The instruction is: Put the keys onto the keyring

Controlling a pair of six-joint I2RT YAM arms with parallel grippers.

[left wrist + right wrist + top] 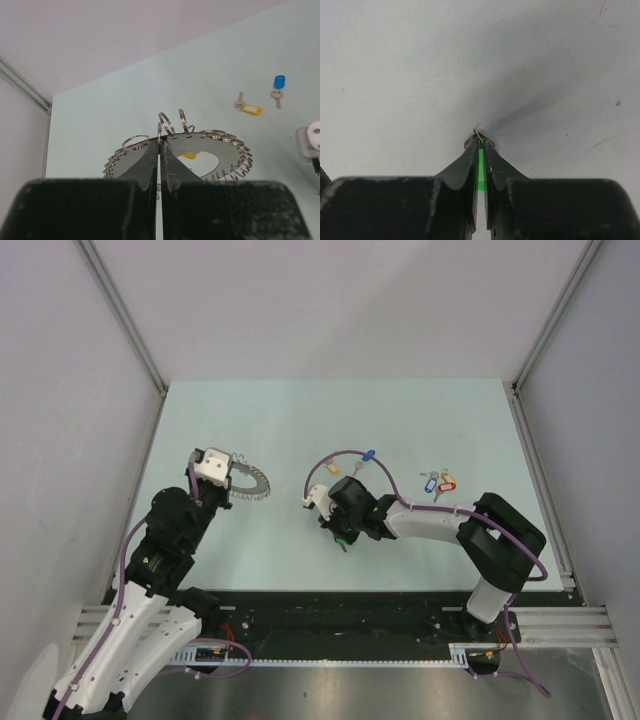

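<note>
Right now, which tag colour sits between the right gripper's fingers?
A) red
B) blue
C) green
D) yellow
C: in the right wrist view a green tag sits pinched between the fingers of the right gripper, while the yellow-tagged key and the blue-tagged key lie loose on the table.

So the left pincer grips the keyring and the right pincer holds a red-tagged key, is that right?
Not quite. The key in the right pincer has a green tag, not red; the right wrist view shows it. The left pincer does grip the keyring.
</note>
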